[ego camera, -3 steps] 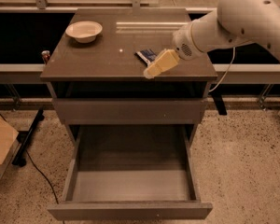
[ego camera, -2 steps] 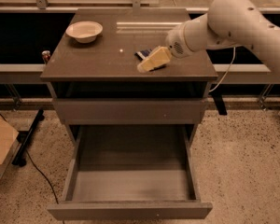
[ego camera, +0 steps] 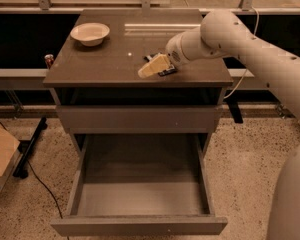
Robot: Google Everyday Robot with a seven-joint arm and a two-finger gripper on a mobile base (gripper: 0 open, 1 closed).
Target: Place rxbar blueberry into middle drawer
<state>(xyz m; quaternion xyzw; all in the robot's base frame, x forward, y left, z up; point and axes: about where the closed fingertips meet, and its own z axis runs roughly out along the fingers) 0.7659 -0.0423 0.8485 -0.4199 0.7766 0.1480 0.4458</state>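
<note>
Cabinet top point(ego camera: 105, 66): gripper point(ego camera: 152, 67) is low over the right-centre area, pale tip pointing left and toward the near edge. The arm point(ego camera: 240, 39) comes in from the right.

Snack bar point(ego camera: 166, 72): dark wrapper lying on the top directly under and behind the gripper, mostly covered. Only its edges show, at the far-left and near-right of the tip. Gripper appears to touch it. Can't tell how far the gripper is open, but it doesn't have hold of the bar.

Middle drawer point(ego camera: 140, 225): pulled fully out toward the near side, approx. centred below the top. Bar isn't in it.

Shallow drawer point(ego camera: 140, 119) above it: pushed in.

White bowl point(ego camera: 90, 33): far-left corner of the top, upright, well apart from the gripper.

Floor, left: cardboard box point(ego camera: 0, 154) and black cable point(ego camera: 45, 189).
</note>
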